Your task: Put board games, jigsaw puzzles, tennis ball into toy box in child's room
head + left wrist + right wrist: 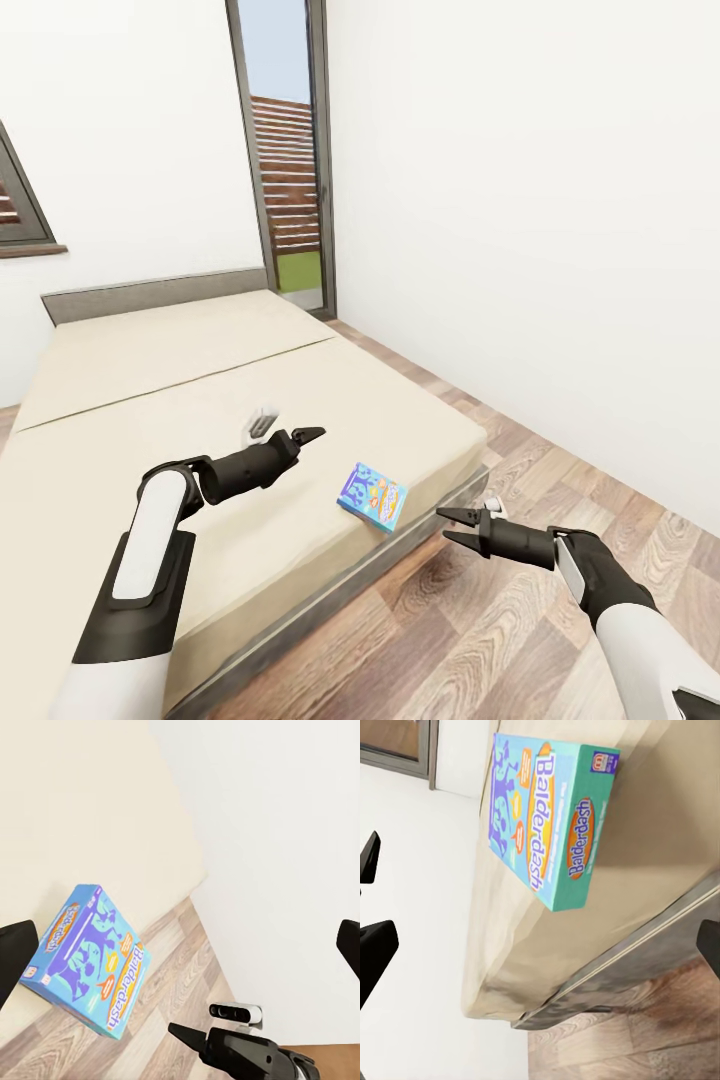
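A light blue board game [372, 497] lies flat on the cream bed [180, 400], close to its near right edge. The box also appears in the left wrist view [86, 960] and the right wrist view [540, 817], printed "Balderdash". My left gripper [308, 436] hovers open over the bed cover, a little to the left of the box and beyond it. My right gripper [452, 527] is open above the wood floor, just right of the box and off the bed's edge. Nothing is held in either gripper.
A white wall [520, 200] runs along the right side, with a strip of wood-plank floor [560, 480] between it and the bed. A tall glass door [290, 170] stands behind the bed's far corner. A grey headboard [150, 292] closes the far end.
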Tool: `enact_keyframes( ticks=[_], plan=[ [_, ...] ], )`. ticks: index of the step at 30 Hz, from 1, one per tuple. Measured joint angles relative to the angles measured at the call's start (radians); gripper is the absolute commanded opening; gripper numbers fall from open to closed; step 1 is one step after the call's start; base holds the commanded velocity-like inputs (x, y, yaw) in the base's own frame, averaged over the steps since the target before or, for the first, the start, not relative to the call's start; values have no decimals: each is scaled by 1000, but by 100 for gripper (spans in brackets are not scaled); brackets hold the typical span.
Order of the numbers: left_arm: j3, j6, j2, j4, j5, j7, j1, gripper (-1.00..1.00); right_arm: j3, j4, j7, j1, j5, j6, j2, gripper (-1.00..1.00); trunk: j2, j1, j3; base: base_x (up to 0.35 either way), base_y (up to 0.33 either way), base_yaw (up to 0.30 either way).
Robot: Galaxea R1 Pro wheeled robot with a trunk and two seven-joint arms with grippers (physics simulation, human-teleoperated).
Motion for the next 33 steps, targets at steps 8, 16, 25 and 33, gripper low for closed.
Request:
enact_keyframes(
  ticks=[8, 16, 25, 33],
  plan=[
    [0, 0, 0, 0, 0, -1, 0, 100, -1, 0, -3, -16, 0, 0, -1, 100, 0, 0, 0, 0, 0, 0],
    [0, 0, 1, 0, 0, -4, 0, 100, -7, 0, -5, -31, 1, 0, -7, 100, -56, 31, -25, 0, 0, 0],
    [0, 1, 1, 1, 0, -9, 0, 100, -62, -1, -32, -73, 0, -10, -24, 100, -56, 31, -25, 0, 0, 0],
    [-1, 1, 1, 2, 0, -12, 0, 100, -101, -1, -79, -92, -1, -28, -30, 100, -56, 31, -25, 0, 0, 0]
  ],
)
